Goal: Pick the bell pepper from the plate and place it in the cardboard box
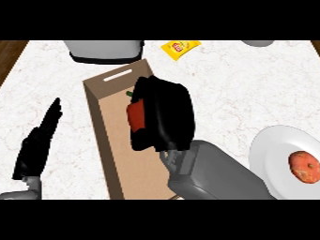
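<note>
One red bell pepper [136,115], light, stiff-walled, slick-skinned, best gripped across its broad flanks; held above the cardboard box [114,136], right hand [163,115] curled round it. Left hand [39,143] flat, straight-fingered over the worktop [245,89]. Orange fruit [306,166] on plate [270,154].

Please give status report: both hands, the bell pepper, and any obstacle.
Right hand curled round bell pepper, over cardboard box. Left hand open, resting at left. Nothing blocks the box.

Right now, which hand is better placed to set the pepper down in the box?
The right hand: it already holds the pepper over the box. The left hand rests open beside it.
</note>
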Tool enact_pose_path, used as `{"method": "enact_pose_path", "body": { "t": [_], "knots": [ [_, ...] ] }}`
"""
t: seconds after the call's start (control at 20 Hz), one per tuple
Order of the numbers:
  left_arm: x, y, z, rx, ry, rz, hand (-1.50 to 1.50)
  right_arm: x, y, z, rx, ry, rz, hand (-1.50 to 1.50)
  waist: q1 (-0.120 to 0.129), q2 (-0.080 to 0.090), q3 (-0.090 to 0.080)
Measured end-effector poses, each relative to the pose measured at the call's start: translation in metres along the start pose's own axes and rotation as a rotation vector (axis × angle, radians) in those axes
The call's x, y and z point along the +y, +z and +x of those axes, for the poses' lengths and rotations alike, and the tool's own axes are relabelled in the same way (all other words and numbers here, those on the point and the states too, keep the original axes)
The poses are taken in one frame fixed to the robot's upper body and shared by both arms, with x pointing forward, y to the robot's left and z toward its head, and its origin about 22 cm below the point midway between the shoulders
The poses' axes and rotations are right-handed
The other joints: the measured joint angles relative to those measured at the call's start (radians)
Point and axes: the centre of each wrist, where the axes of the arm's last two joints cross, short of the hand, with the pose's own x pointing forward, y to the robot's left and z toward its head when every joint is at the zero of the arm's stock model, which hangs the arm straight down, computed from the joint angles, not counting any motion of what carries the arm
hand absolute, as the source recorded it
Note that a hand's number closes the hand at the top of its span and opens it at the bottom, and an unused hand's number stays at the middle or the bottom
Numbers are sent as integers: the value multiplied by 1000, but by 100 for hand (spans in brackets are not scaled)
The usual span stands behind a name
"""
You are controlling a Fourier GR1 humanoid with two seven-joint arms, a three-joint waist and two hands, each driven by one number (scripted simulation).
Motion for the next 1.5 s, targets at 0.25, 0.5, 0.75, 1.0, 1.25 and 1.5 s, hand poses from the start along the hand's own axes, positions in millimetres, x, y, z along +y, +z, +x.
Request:
{"method": "enact_pose_path", "body": {
  "t": [0.25, 0.5, 0.75, 1.0, 1.25, 1.5],
  "knots": [
    [-6, 2, 0, -3, 0, -5, 0, 30, -27, -4, 68, 11, 44, -150, 7, 1, 0],
    [-12, -3, 0, -8, 1, -12, 0, 53, -47, -13, 136, -23, 71, -150, 13, 4, 0],
    [-9, -12, 5, -18, 0, -15, 0, 69, -55, -21, 139, -107, 43, -150, 20, 6, 0],
    [-7, -9, 0, -5, 0, -11, 0, 66, -62, -30, 133, -281, -107, -150, 13, 4, 1],
    [1, -5, -1, 5, 2, -3, 0, 49, -67, -39, 132, -482, -242, -150, -4, 0, 2],
    [2, -3, 0, 16, 6, 14, 0, 23, -64, -63, 143, -635, -365, -150, -25, -4, 2]
  ]
}}
